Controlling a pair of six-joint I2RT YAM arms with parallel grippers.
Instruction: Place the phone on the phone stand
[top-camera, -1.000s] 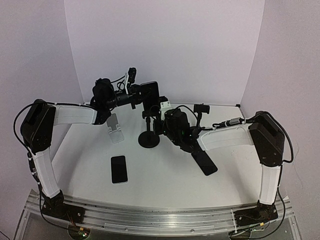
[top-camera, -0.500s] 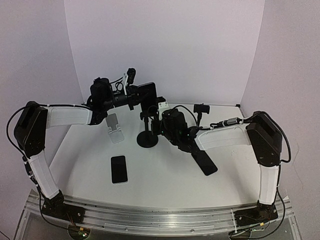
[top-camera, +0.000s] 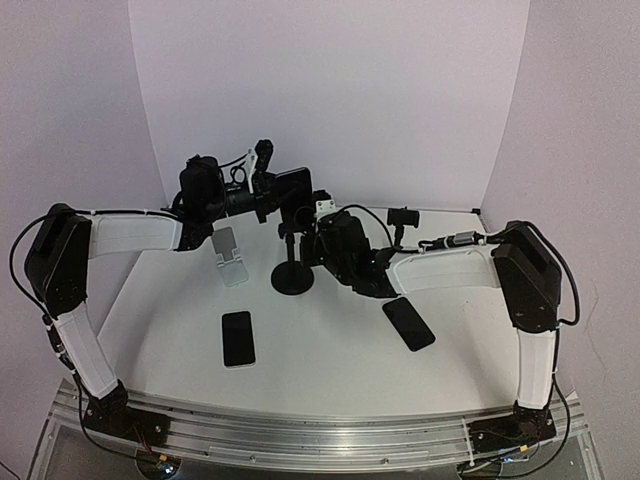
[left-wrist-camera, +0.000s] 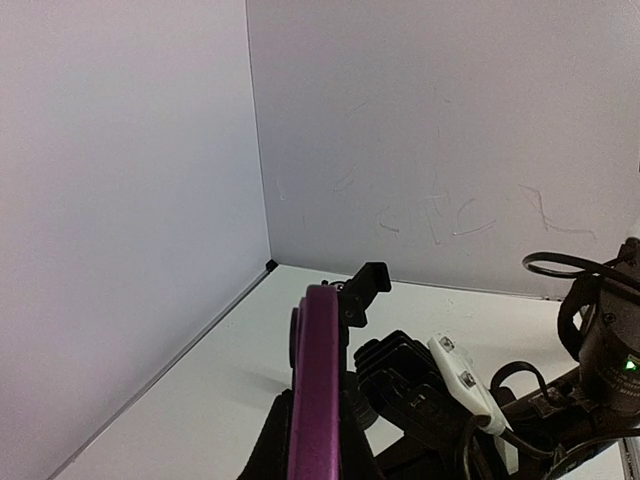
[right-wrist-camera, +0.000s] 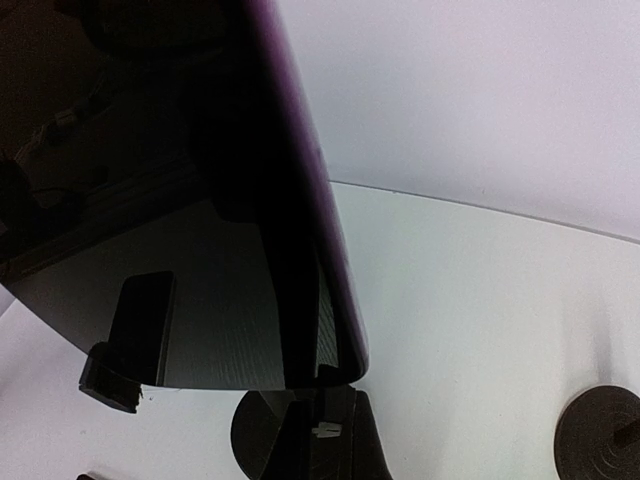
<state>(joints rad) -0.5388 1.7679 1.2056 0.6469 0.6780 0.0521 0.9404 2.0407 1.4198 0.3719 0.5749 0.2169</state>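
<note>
Bench (top-camera: 330, 350): white, walls behind and at both sides. Left arm (top-camera: 140, 230) comes in from the left and right arm (top-camera: 450, 270) from the right. They meet over the back middle.

Phone stand (top-camera: 293, 279): black, round base flat on the bench, thin pole going up. Its head is hidden behind the arms.

Phone (top-camera: 296, 182): off the bench, held up above the stand's base at about pole-top height, not seated yet. The left jaws are closed tight on it. The left wrist view shows the phone (left-wrist-camera: 315, 390) edge-on, its purple rim running up between the fingers, so the pinch seems to be across the two faces. In the right wrist view the phone (right-wrist-camera: 180, 250) fills the upper left of the frame, dark glass very close, with the phone stand (right-wrist-camera: 300, 435) just below.

Right jaws are pressed together right beside the pole top. Cannot tell if they nip the stand or only sit against it.

Handling, my guess:
- The phone is a stiff flat slab and fairly light, with a slick glass face that could crack.
- Best hold is low across the body or on the long edges, firm but not crushing, leaving free the part that goes into the holder.
- With its thin pole, the stand probably gets tippy once loaded, so it likely needs steadying.

Smaller stuff:
- White cradle (top-camera: 230, 256), left of the stand.
- Near spare phone (top-camera: 237, 338) and right spare phone (top-camera: 408, 322), both lying flat.
- Second small stand (top-camera: 402, 218) at the back.
</note>
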